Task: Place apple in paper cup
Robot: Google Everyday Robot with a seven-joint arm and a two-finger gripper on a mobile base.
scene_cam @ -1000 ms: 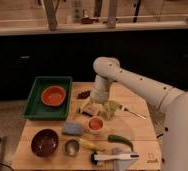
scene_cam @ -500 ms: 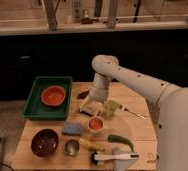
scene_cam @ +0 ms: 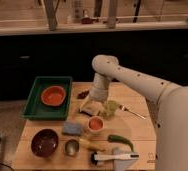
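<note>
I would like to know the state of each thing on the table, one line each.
apple: inside the paper cup, top showing.
paper cup: upright, holding the apple.
orange bowl: upright, in the green tray.
maroon bowl: upright, mouth up.
metal cup: upright.
gripper: well above the table, just behind the paper cup.

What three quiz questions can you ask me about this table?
1. True or false: the orange bowl sits in the green tray.
2. Where is the apple? A) in the paper cup B) on the floor C) in the green tray
3. Fill in: the pincer hangs well above the table, just behind the paper ____.
Key: 1 true; 2 A; 3 cup.
</note>
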